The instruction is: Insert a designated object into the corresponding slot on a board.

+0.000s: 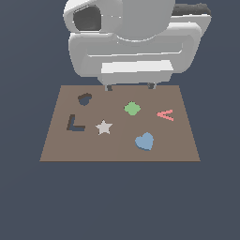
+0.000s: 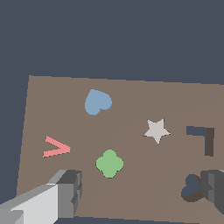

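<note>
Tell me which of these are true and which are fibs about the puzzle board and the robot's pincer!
1. The blue heart lies on the board, outside its slot. True.
2. The pincer is holding the heart. False: it holds nothing; its fingers stand wide apart.
3. The white star sits between the L-shaped cutout and the heart. True.
4. The green clover fills the heart slot. False: the slot is empty; the clover rests in its own slot.
5. The pink arrow piece is stacked on the star. False: they lie apart.
</note>
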`<state>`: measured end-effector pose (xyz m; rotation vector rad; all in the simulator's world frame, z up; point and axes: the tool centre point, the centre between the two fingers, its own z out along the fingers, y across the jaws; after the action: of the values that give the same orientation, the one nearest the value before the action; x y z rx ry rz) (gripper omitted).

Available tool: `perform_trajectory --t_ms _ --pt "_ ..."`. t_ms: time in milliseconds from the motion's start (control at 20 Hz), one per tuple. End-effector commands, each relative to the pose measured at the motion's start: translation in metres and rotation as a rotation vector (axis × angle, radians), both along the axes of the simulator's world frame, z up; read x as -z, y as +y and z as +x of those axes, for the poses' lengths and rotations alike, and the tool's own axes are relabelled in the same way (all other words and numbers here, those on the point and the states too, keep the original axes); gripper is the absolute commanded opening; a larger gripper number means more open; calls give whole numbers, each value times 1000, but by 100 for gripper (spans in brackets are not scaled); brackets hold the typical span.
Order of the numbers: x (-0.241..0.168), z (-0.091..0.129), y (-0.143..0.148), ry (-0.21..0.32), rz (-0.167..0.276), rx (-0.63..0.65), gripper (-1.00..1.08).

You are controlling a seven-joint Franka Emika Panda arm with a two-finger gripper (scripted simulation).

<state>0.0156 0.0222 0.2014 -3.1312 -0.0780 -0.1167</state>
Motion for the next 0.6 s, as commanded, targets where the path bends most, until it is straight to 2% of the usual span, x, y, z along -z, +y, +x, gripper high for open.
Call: perform_trajectory --t_ms 0,550 --pt "0 0 0 0 0 0 100" --pt "23 10 10 11 0 60 100"
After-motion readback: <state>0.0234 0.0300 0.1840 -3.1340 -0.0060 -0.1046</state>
